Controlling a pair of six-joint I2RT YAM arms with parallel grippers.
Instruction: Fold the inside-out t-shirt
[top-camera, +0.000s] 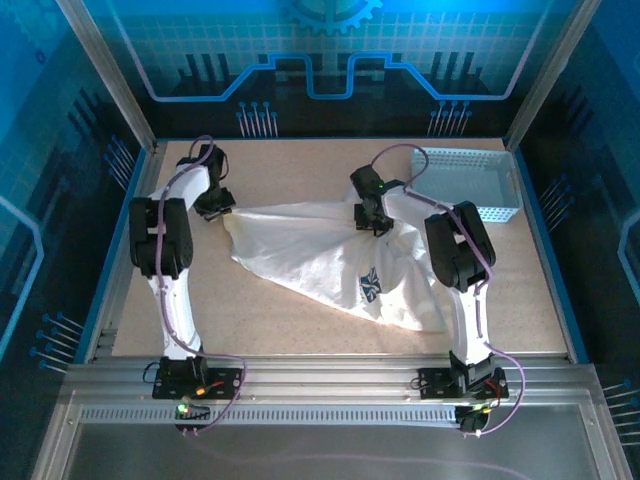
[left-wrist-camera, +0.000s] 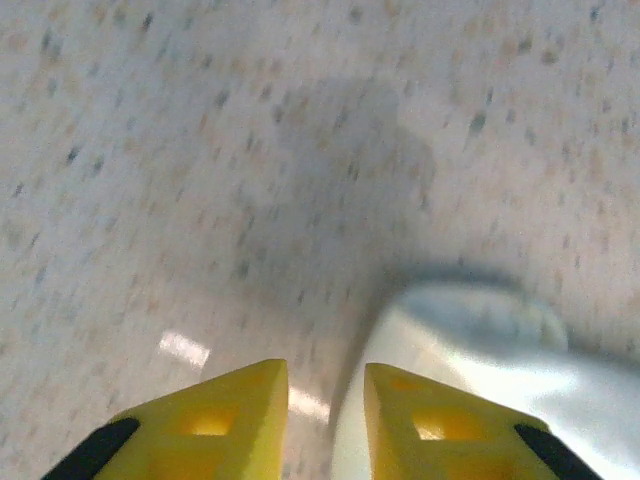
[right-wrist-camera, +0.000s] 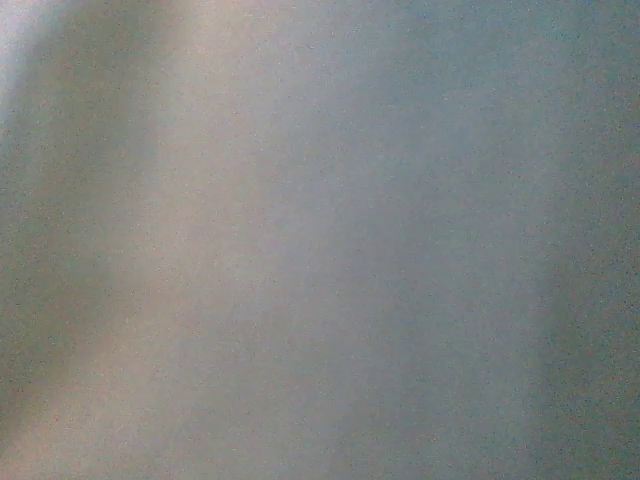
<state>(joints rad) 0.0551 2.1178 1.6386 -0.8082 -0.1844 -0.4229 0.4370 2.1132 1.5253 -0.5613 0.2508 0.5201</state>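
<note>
A light blue-grey perforated rectangular plastic basket sits at two o'clock on a beige speckled tabletop, near its far right corner. A silver slotted metal rail runs along the table's six o'clock edge.

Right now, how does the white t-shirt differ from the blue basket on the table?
The t-shirt is soft white cloth, lying rumpled mid-table; the basket is a stiff, perforated light-blue box at the far right corner. The t-shirt spreads wider than the basket. Both rest on the table.
</note>
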